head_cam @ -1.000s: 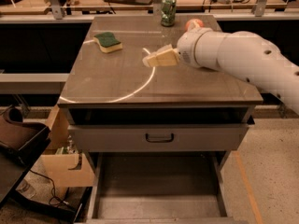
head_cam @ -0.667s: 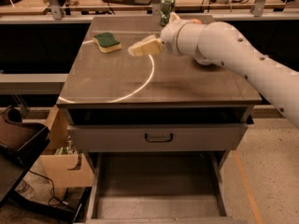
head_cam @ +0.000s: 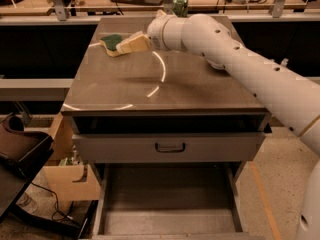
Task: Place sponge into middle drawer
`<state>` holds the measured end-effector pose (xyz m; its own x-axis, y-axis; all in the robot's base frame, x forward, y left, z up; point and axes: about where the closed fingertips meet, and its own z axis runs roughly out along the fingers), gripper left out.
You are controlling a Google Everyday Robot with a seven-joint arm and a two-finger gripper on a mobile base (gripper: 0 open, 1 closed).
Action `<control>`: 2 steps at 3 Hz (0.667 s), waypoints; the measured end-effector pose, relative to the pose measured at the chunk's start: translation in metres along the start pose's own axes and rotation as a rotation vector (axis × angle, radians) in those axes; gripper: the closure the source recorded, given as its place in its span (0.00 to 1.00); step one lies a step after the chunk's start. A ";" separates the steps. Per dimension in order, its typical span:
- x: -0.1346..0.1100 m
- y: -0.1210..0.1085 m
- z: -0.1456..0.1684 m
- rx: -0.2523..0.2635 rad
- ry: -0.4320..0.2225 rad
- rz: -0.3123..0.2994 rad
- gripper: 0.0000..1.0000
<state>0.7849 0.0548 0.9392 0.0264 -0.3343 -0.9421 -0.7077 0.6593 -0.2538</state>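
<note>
Sponge partly hidden, pincer covering its edge

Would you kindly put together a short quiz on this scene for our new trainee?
1. True or false: the sponge already lies in the middle drawer.
2. Where is the pincer? A) inside the drawer; B) over the far left part of the cabinet top, right beside the sponge; C) out of view.
3. Fill in: at the back, behind the arm, stands a green ____.
Key: 1 false, the sponge is on the cabinet top and the drawer is pulled open with a bare floor; 2 B; 3 can.
</note>
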 end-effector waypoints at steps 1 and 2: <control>0.004 0.007 0.007 -0.006 0.012 -0.002 0.00; 0.012 0.011 0.025 -0.019 0.011 0.017 0.00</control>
<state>0.7952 0.0750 0.9197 0.0072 -0.3306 -0.9437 -0.7211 0.6521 -0.2340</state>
